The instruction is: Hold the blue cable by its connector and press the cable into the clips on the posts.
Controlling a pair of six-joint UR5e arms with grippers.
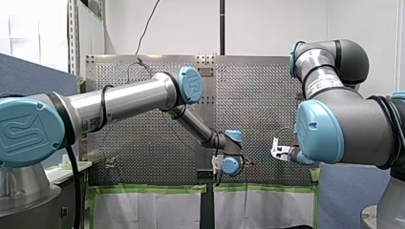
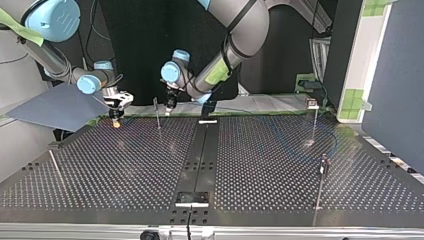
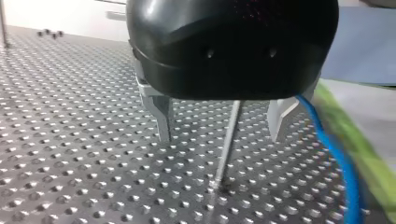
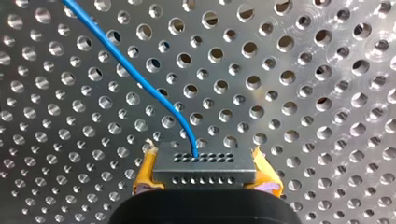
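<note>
right hand (image 4: 205, 173): clamped on the connector (image 4: 204, 164), yellow pads (image 4: 147, 170) either side | blue cable (image 4: 135, 77): runs off ahead of it over the perforated board | left hand (image 3: 219, 136): fingers (image 3: 163, 116) spread, post (image 3: 225, 154) between them, cable blurry just beside one finger, touching? can't tell

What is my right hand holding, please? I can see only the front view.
Observer: In the right wrist view, your right hand is shut on the connector, between its yellow pads.
Operator: Thank you. Where does the cable go from there?
Observer: The cable leaves the connector's middle and curves away ahead of the hand.
Operator: And is my left hand gripping anything?
Observer: No. The left wrist view shows the left hand open, with a post standing between its fingers and touching neither.
</note>
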